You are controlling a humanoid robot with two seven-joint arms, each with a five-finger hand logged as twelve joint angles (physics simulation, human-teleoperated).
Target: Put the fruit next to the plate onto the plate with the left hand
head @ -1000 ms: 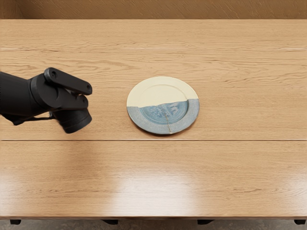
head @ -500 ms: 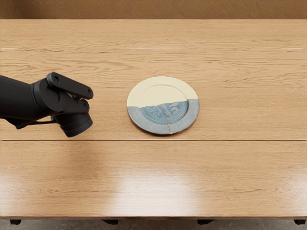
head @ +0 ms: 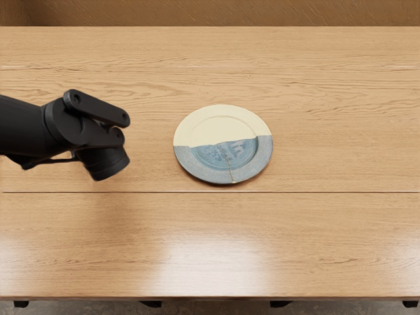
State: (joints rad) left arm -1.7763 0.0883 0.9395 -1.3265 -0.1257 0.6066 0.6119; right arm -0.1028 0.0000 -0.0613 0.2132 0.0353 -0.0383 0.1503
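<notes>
The left hand (head: 98,141) hung over the wooden table (head: 210,243), well to the left of the plate (head: 223,125) - a dark bulk, and whether it was open or closed could not be told. The fruit could not be made out in the view - not on the plate, cream above and blue below.

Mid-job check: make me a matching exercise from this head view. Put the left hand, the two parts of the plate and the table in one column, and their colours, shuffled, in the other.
Things:
A. left hand
B. plate's far part
C. plate's near part
D. table

Colours:
1. blue
2. light wood
3. black
4. cream

Pairs: A-3, B-4, C-1, D-2.
</notes>
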